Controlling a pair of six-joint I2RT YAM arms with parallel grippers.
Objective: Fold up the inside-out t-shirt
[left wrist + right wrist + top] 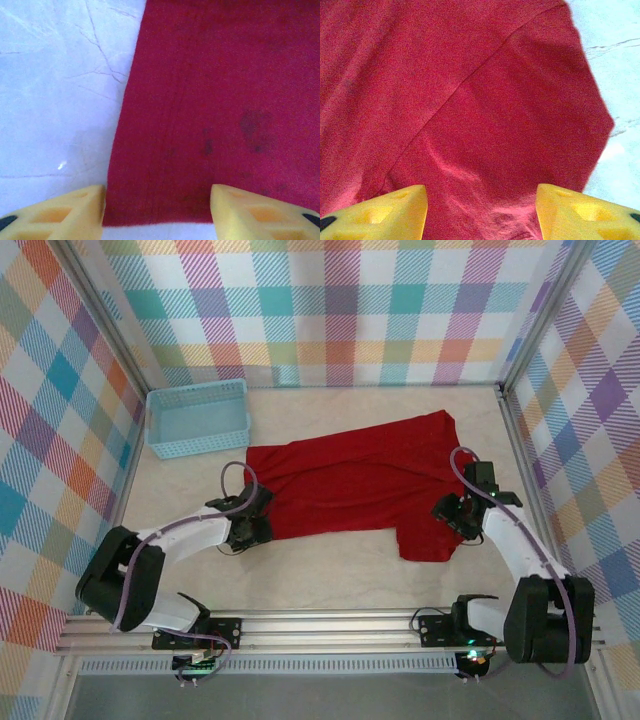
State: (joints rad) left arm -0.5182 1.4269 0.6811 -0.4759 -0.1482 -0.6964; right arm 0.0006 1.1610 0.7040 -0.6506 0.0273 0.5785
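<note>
Inside-out t-shirt (360, 485) spread on pale table (330, 575), plaid walls (330, 310) round, basket (196, 392) far left, left gripper (157, 189) jaws apart at hem, right gripper (481, 187) likewise, nothing held

The t-shirt (360, 480) is a plain, solid red, with a few darker blotches (255, 130) in the left wrist view. The basket (197, 418) is light blue. The surface (330, 580) is pale cream. The walls (330, 310) carry a pastel plaid of teal, orange, pink, purple and white. The left fingers (55, 215) and right fingers (580, 212) are yellow. The arms (190, 535) are white and black, with lilac cables (240, 475).
</note>
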